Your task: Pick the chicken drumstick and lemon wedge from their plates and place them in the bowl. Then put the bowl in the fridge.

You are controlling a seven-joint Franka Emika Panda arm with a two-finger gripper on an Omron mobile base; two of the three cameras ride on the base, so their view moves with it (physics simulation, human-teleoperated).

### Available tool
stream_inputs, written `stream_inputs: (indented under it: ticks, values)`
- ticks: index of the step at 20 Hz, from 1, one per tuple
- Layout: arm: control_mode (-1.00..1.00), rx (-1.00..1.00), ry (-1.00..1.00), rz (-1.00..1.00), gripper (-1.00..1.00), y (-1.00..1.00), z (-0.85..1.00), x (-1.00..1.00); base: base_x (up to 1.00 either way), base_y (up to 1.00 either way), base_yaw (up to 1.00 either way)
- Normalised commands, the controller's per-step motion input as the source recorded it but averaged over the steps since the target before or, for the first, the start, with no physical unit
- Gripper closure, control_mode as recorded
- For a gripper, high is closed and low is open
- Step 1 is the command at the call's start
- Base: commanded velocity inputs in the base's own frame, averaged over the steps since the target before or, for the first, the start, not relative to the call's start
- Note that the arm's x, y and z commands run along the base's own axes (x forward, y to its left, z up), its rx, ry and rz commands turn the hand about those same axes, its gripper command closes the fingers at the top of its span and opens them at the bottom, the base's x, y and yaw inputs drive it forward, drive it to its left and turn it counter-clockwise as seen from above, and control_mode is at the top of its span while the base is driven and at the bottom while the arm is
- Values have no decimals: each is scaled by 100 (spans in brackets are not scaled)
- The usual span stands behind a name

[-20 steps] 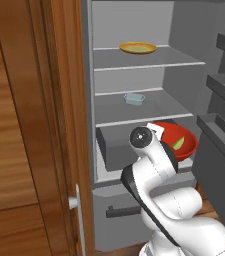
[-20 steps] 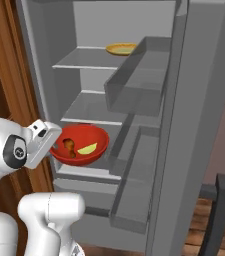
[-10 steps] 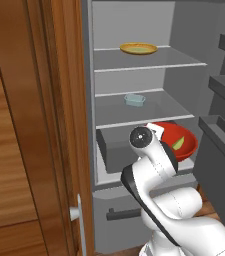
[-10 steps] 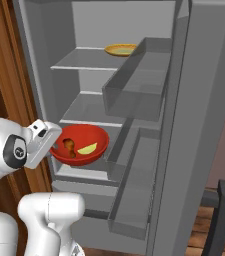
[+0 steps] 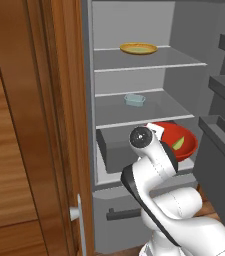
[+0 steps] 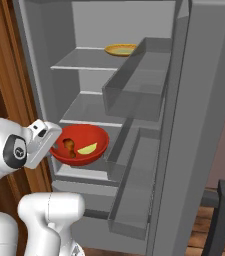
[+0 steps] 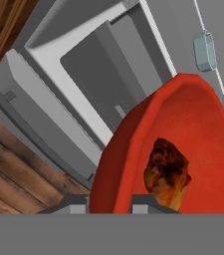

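1. Arm: white links with dark joints, folded upward from the base, the elbow bent and the forearm reaching toward the open fridge (image 6: 194, 100).
2. Wrist and hand: the hand sits level with the red bowl (image 6: 81, 145), at its near rim.
3. Gripper (image 7: 111, 201): jaws nearly together, one fingertip on each side of the bowl's rim, pinching it.
4. The bowl is carried at the fridge's lower shelf opening.

The hand (image 7: 111, 203) grips the red bowl's (image 7: 128, 149) rim; the chicken drumstick (image 7: 167, 173) lies inside, the open fridge (image 7: 83, 74) beyond.
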Motion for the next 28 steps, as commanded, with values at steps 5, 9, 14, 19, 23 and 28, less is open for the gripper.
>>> stream_inputs:
  ticks: [5,9,14,19,23,28]
  values:
    - [-100,0,0,0,100,0,0,0,0,0,0]
    - [-100,0,0,0,100,0,0,0,0,0,0]
    - [-100,0,0,0,100,0,0,0,0,0,0]
    - [-100,-2,-1,5,100,2,0,0,0,0,0]
    - [-100,0,-1,30,100,-2,16,0,0,0,0]
    - [-100,-4,0,38,100,-2,22,0,0,0,0]
